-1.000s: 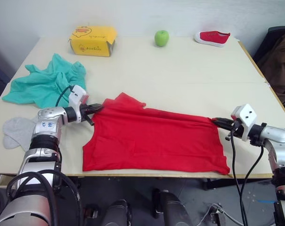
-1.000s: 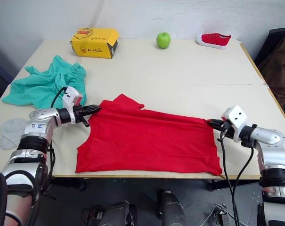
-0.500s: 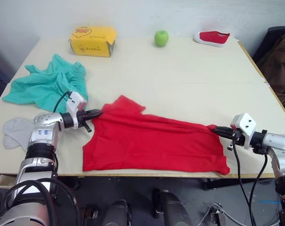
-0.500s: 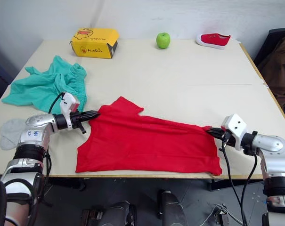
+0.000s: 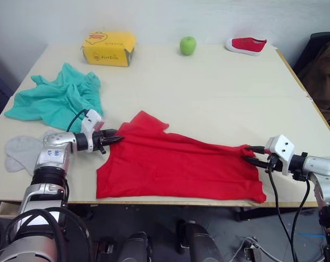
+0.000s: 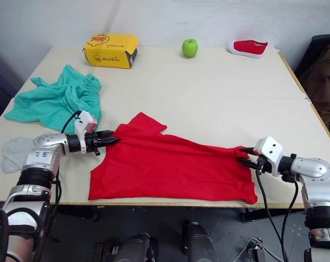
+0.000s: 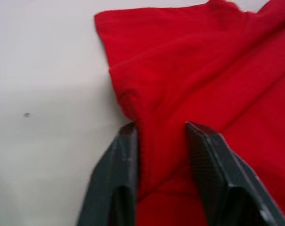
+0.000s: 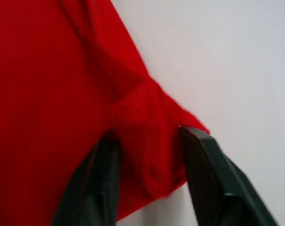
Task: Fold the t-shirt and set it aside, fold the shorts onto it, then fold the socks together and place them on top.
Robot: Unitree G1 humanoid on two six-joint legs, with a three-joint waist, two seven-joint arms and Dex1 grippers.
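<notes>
The red t-shirt lies folded in a long band near the table's front edge, one sleeve poking toward the back. My left gripper rests at its left end, open, with red fabric lying loose between the fingers. At the shirt's right end my right gripper is open too, its fingers straddling a fold of the cloth. The teal shorts lie crumpled at the left, behind my left arm. Beside that arm, at the table's left edge, lie the grey socks.
A yellow box, a green apple and a small red shoe stand along the back of the table. A dark chair with brown cloth is off the right side.
Both grippers drew the shirt's ends toward the front edge and down onto the table. They were shut on the fabric; now both have opened.
</notes>
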